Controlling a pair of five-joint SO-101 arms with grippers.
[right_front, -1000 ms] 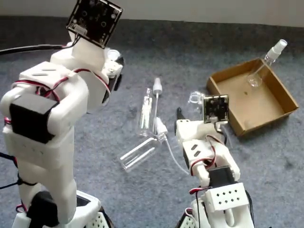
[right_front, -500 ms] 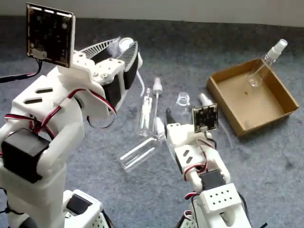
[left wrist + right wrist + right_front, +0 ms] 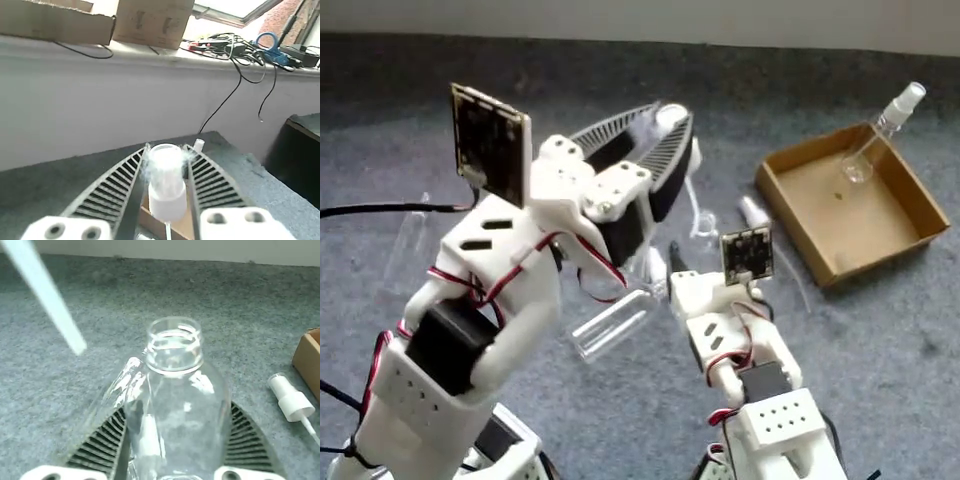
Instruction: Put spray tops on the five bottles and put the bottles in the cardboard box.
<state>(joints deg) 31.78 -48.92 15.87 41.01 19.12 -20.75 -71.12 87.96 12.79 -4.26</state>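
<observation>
Gripping a top [image 3: 166, 192] by its white head, the left gripper [image 3: 166, 150] is observed raised above the carpet [image 3: 880, 330], jaws clamped on either side of the head. The dip tube [image 3: 47, 297] is seen hanging from the top. Its end is recorded off to one side of the open neck of a bottle [image 3: 175, 375], apart from it and not inside it.

That bottle is held in the right gripper [image 3: 177, 407] near the middle of the carpet, jaws closed against its glass sides and neck pointing away from the wrist. Whether it stands fully upright cannot be told.

A loose top [image 3: 752, 211] is noted lying on the carpet between the held bottle and the box [image 3: 910, 205]. A second bottle [image 3: 615, 322], uncapped, is found on its side nearer the arms' bases.

Inside the box, one capped bottle [image 3: 876, 135] is recorded leaning in the far corner, its spray head projecting over the rim.

A clear item [image 3: 408, 238], apparently another bottle, is noted on the carpet beyond the left arm.
</observation>
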